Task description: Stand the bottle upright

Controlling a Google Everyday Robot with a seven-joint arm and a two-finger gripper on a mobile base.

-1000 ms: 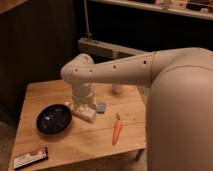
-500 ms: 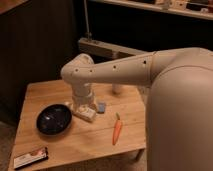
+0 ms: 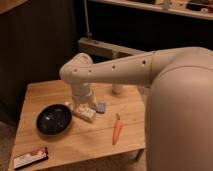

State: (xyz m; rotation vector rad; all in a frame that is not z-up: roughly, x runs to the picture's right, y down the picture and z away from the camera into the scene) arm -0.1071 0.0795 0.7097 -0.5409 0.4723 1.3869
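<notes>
end effector (image 3: 83, 104): low over worktop (image 3: 45, 92); grip state cannot tell | bottle (image 3: 87, 114): lying flat just beneath it, between bowl (image 3: 53, 119) and sponge (image 3: 101, 107) | long axis: roughly left-right, slightly diagonal

The counter (image 3: 100, 145) is pale wood with a smooth, lightly sheened top. The arm (image 3: 115, 72) has a matt, cream, plastic-looking shell, as does the hand (image 3: 82, 106), low over the counter at the cream plastic bottle (image 3: 87, 114). The dark bowl (image 3: 53, 119) is glossy.
</notes>
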